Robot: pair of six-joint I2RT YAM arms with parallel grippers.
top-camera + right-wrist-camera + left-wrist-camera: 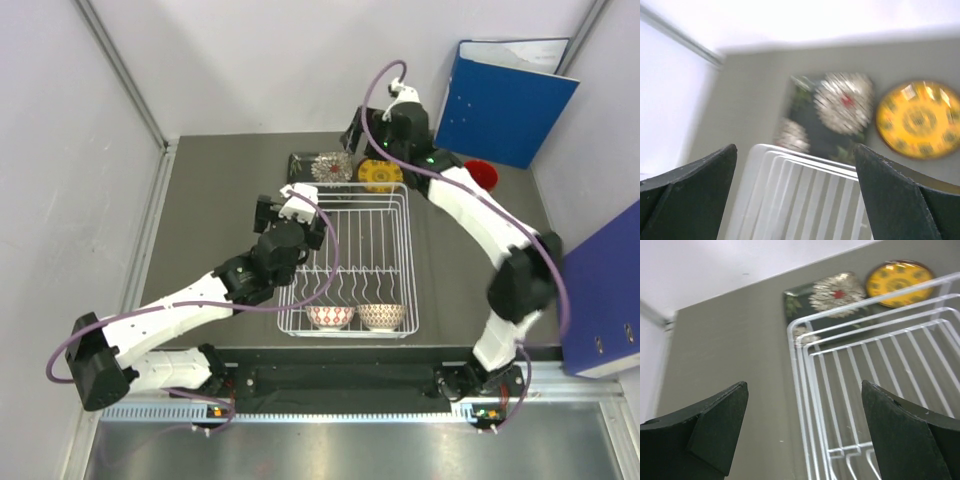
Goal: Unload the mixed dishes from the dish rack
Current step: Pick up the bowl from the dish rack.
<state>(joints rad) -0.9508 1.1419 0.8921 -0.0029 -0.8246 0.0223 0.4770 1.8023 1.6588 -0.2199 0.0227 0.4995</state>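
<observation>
- Left gripper (292, 203), top view: it hangs over the dish rack's (409, 250) far-left corner, with the patterned bowls (330, 316) well in front of it and not yet unloaded.
- Left wrist: jaws spread and empty. Rack wire sits right below, so going down could snag a finger.
- Right wrist: right gripper (795, 150) is spread and empty too. Floral plate (832, 115) and yellow plate (917, 120) lie just ahead on the table (750, 100), so dipping could clip them.

2 bowls (330, 317) in rack (372, 245), plates (380, 175) behind

Blue binder (505, 105) upright, far right corner; 2nd binder (603, 300) at right, seemingly leaning.
</observation>
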